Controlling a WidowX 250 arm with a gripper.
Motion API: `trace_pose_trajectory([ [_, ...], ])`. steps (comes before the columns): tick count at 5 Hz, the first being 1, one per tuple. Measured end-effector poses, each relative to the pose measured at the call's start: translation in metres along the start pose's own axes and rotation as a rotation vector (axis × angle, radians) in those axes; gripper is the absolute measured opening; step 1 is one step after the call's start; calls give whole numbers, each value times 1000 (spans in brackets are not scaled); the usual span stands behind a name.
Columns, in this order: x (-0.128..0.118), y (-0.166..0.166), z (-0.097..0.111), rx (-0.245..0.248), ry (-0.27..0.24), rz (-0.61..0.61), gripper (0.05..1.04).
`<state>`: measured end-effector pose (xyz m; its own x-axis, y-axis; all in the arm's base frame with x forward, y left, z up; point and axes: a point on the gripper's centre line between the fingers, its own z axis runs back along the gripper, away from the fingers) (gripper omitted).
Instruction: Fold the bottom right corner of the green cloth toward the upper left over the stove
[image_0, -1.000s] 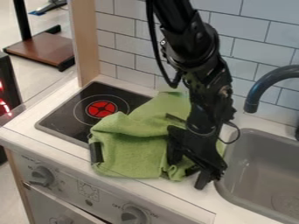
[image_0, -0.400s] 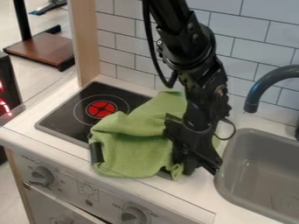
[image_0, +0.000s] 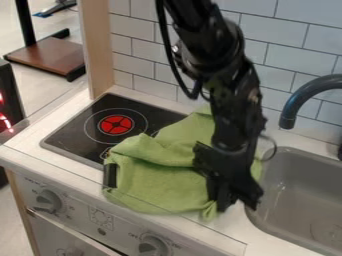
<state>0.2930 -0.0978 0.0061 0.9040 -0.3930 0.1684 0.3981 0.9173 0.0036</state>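
The black gripper (image_0: 234, 201) hangs low over the counter between the stove and the sink, against the right side of a green cloth (image_0: 160, 172). The cloth is crumpled. It covers the stove's right front part and the counter beside it, and its front edge lies over the counter's front edge. A narrow fold of it hangs down just left of the gripper. At the cloth's left edge a dark object (image_0: 110, 175) shows. Whatever lies under the cloth is hidden.
The black stove top (image_0: 73, 132) with a red burner (image_0: 115, 125) is at the left. A grey sink (image_0: 272, 215) and dark faucet (image_0: 288, 112) stand at the right. Behind rises the tiled wall (image_0: 150, 52); knobs (image_0: 152, 246) line the front panel.
The gripper first moved slightly left, then right and toward the front. The cloth's right and front parts shifted toward the front and right, and more of the stove top shows behind it.
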Motion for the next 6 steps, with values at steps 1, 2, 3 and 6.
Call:
trace_pose_trajectory([
  [1,4,-3,21,-47,-12,7,54],
  [2,21,16,41,-55,-55,68,54],
  [3,34,46,55,-50,-95,162,53],
  [6,29,126,33,-21,-37,413,53],
])
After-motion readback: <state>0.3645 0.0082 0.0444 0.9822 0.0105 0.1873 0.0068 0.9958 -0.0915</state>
